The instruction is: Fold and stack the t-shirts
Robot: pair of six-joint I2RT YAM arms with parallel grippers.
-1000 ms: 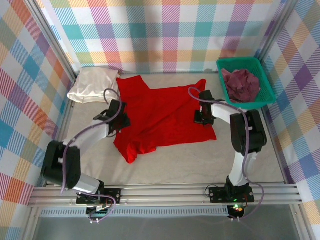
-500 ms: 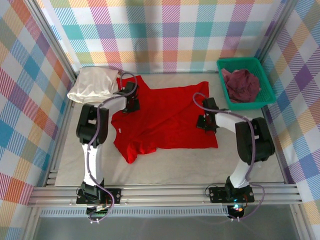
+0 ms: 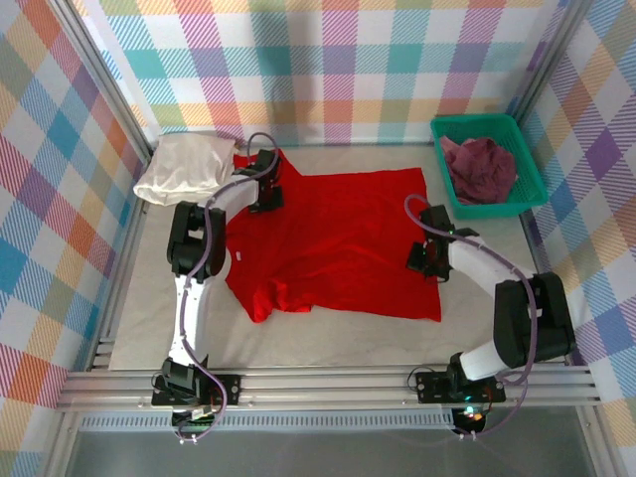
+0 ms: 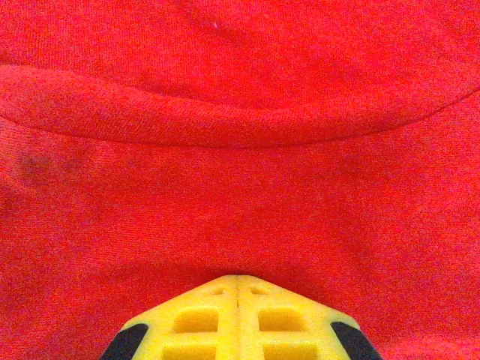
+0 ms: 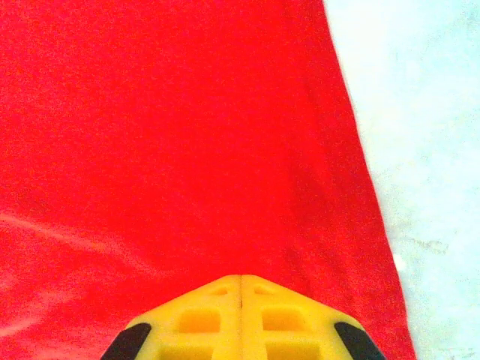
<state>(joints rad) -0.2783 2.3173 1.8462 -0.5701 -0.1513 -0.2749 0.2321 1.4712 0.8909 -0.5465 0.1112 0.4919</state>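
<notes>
Pastel plaid walls (image 3: 328, 60) enclose a pale grey table (image 3: 348, 333), evenly lit.

A lab test cell: plaid cloth walls (image 3: 328, 70), aluminium framing (image 3: 328, 383) around the table (image 3: 348, 338).

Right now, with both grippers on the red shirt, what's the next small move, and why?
Probably ease the left gripper slightly farther from the right gripper, with both shut on the red t-shirt. A raised fold crosses the cloth ahead of the left gripper, and the near-left corner lies bunched, so the shirt does not look flat enough to fold.
</notes>
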